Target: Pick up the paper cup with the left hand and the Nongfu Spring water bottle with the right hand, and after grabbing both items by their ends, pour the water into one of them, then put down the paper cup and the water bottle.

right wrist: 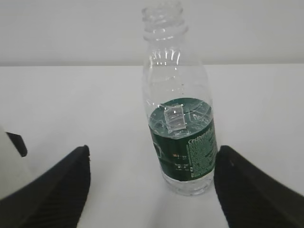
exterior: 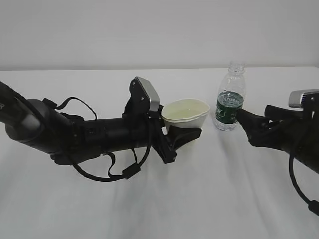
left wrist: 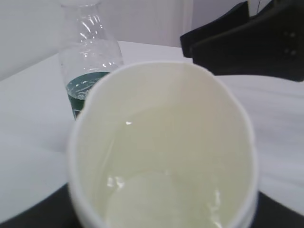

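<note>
The left hand (exterior: 182,135) is squeezing the paper cup (exterior: 187,114), which is holding water (left wrist: 156,190). Beside the cup, the water bottle (exterior: 230,97) is standing on the table (exterior: 209,199), and the wide-open, empty right hand (exterior: 244,119) is near it. Only the cup is left to put down, I think.

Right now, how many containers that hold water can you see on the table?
2. The cup sits near the middle in the left hand; the bottle stands upright to its right, in front of the open right hand.
</note>
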`<action>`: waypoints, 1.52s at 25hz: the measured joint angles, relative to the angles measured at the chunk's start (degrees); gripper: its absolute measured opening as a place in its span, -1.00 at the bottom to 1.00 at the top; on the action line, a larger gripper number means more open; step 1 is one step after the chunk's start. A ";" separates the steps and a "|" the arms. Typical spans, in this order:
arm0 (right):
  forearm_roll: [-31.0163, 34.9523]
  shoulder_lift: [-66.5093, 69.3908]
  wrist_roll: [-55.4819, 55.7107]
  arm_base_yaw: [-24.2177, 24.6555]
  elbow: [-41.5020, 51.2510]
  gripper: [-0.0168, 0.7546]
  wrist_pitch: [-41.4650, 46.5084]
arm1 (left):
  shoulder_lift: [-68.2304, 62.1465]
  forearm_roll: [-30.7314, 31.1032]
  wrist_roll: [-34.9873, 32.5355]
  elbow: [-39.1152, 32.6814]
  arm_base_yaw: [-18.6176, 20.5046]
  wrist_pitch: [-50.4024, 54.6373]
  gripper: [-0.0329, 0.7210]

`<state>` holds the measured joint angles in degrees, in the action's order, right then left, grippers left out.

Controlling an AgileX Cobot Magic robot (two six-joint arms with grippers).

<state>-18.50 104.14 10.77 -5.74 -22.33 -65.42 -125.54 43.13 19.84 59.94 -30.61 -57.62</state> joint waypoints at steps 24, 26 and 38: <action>-1.34 -5.86 3.36 0.00 4.19 0.59 -0.09 | 1.40 -1.52 -0.85 -5.58 16.38 -6.32 0.15; -1.34 -5.86 3.45 0.00 4.19 0.59 -0.09 | 1.88 -2.32 -1.20 -6.20 18.01 -6.54 0.15; -1.34 -5.86 3.45 0.00 4.19 0.58 -0.12 | 2.03 -12.62 -6.39 -10.67 22.06 -6.67 0.15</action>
<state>-19.84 98.28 14.22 -5.74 -18.14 -65.54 -123.52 30.51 13.45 49.28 -8.55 -64.29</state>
